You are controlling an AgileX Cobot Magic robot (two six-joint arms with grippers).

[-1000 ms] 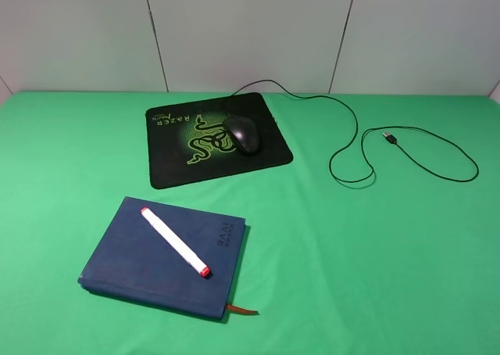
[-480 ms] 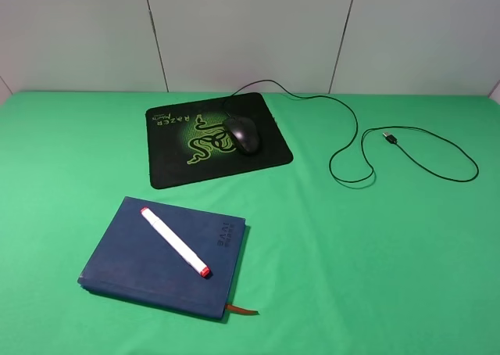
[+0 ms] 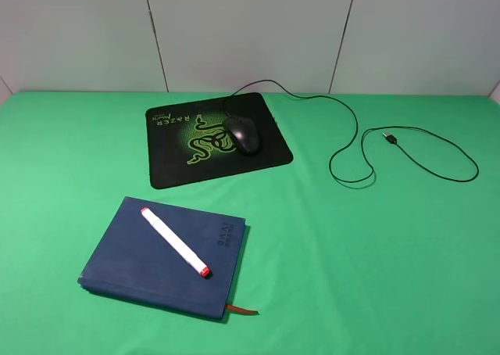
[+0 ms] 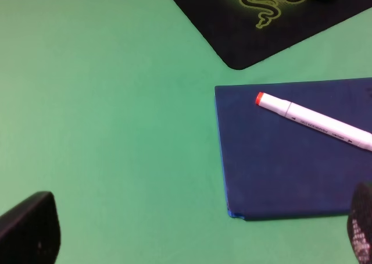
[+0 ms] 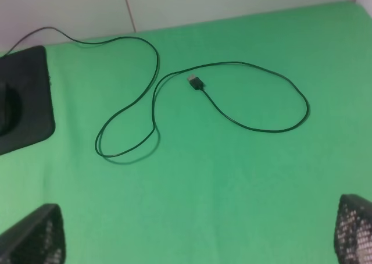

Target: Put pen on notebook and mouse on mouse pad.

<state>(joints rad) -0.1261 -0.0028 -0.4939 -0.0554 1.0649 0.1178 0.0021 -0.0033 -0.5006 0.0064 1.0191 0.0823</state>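
Note:
The white pen [image 3: 175, 242] with orange-red ends lies diagonally on the dark blue notebook [image 3: 133, 265] at the front left; the left wrist view shows the pen [image 4: 317, 121] on the notebook [image 4: 279, 165] too. The glossy black mouse [image 3: 244, 134] rests on the black mouse pad [image 3: 176, 163] with the green logo, its cable [image 3: 351, 136] looping to the right. Neither arm appears in the exterior high view. My left gripper [image 4: 192, 235] is open, away from the notebook, fingers [image 4: 29, 229] at the frame corners. My right gripper [image 5: 197, 232] is open above bare cloth.
A green cloth [image 3: 375, 277] covers the table, with a white panelled wall [image 3: 250, 26] behind. The cable's USB plug [image 5: 195, 82] lies on the cloth at the right. An orange-brown ribbon bookmark [image 3: 242, 310] sticks out of the notebook's near edge.

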